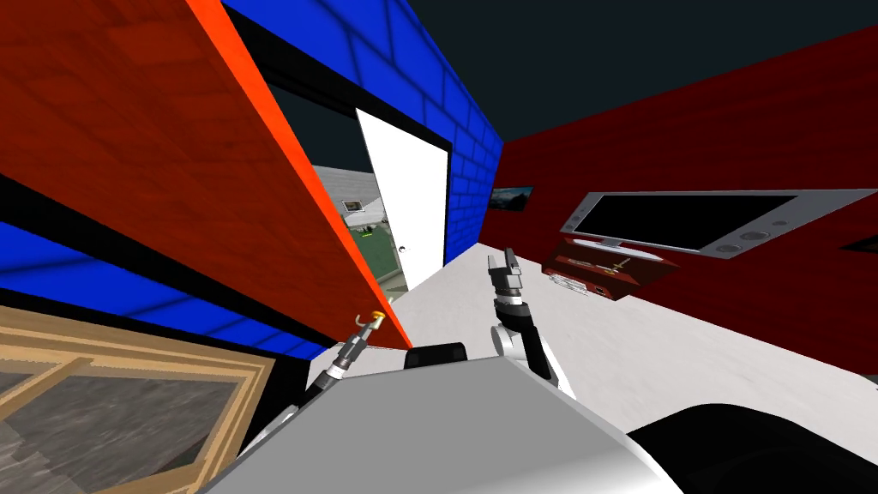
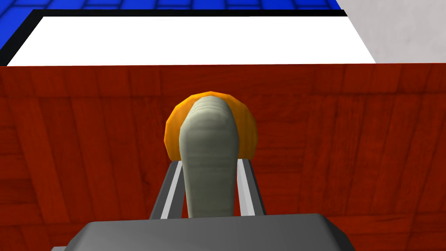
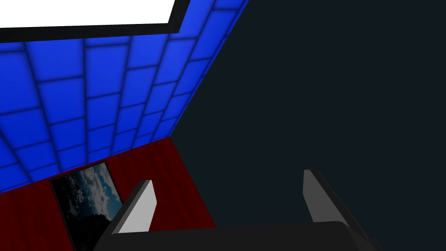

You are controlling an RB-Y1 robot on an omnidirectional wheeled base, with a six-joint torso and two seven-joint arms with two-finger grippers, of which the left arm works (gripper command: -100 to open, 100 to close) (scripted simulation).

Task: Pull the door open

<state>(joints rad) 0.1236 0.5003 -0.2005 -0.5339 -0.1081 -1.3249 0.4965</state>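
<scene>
A red-brown wooden door [image 1: 171, 171] with an orange edge stands swung well out from its dark frame on the left. Its grey lever handle [image 2: 210, 152] on an orange round base [image 2: 246, 126] lies between the fingers [image 2: 172, 191] of my left gripper [image 1: 374, 319], which is shut on it at the door's lower corner near the orange edge. The door face [image 2: 348, 139] spans the left wrist view behind the handle. My right gripper [image 1: 506, 262] is raised over the pale floor to the right of the door, open and holding nothing [image 3: 228, 196].
A white door [image 1: 411, 206] stands beyond in the blue brick wall [image 1: 446, 77]. A wood-framed window [image 1: 111, 403] lies at the lower left. On the dark red right wall hang a screen [image 1: 686, 219] and a red shelf [image 1: 609, 266]. Pale floor [image 1: 686, 343] spreads to the right.
</scene>
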